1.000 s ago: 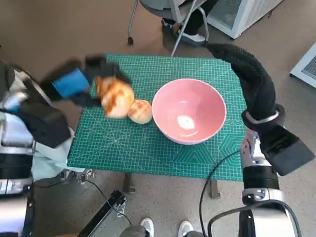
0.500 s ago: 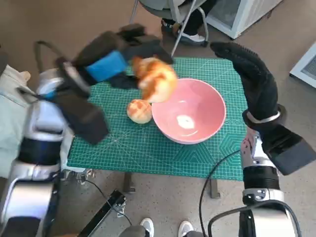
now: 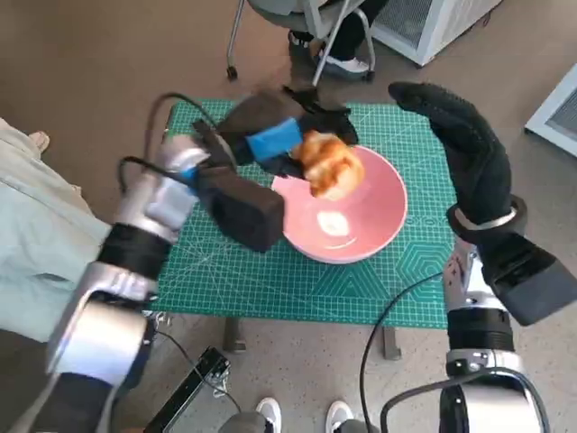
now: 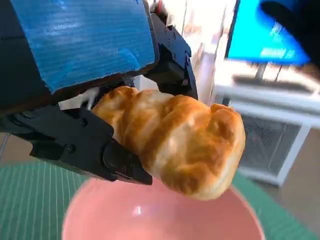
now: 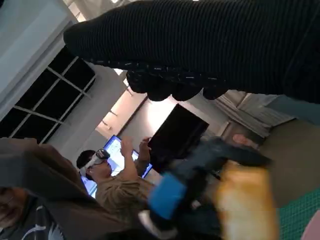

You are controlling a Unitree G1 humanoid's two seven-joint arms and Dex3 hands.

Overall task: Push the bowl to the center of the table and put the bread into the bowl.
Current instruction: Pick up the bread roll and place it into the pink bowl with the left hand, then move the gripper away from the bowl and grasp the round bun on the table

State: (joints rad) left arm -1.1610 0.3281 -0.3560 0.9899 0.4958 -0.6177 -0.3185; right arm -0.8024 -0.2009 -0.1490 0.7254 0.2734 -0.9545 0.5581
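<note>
My left hand, blue tape on its back, holds a golden-brown bread in the air over the left half of the pink bowl. The bowl stands right of the middle of the green mat. In the left wrist view the hand grips the bread straight above the bowl. My gloved right hand is raised over the mat's right edge, stretched out and holding nothing. A second roll seen earlier is hidden behind my left hand.
A chair's legs and a person's feet stand past the table's far edge. A white cabinet sits at the back right. A cable hangs off the front edge. The right wrist view shows people sitting nearby.
My left hand has carried the bread from over the mat's left side rightward to above the bowl. The right hand has barely moved. The camera shifted a little.
</note>
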